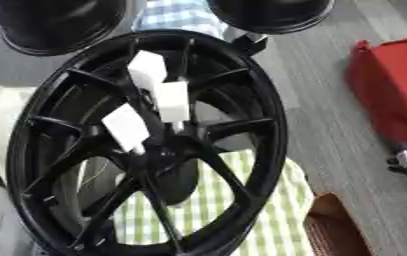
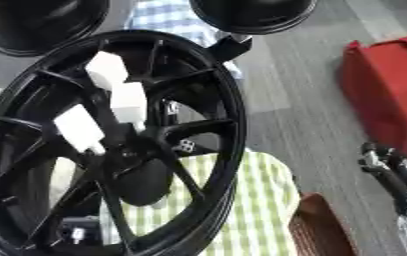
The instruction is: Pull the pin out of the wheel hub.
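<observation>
Nearest the camera, a green checked cloth point(image 1: 241, 220) is seen under the lower rim of a black wheel point(image 1: 268, 150), which is stood on edge and tilted, its spokes meeting at the hub point(image 1: 158, 150). Three white blocks point(image 1: 171, 100) are seen against the spokes just above the hub, each narrowing to a thin stem at its lower end. These are judged to be the pins. All three seem to be seated at the hub, and none is seen lying apart from the wheel. If so, the pulling is left to be done, though how many pins were fitted cannot be judged.

At the right edge, well apart from the wheel, the right hand point(image 2: 390, 175) is shown only in part, as silver and black links held low beside a red bag point(image 2: 390, 85). Nothing is held by it as far as can be seen, but whether it is spread or curled cannot be told. No left hand is shown. Farther off, two black rims point(image 2: 250, 15) are set on the floor.
</observation>
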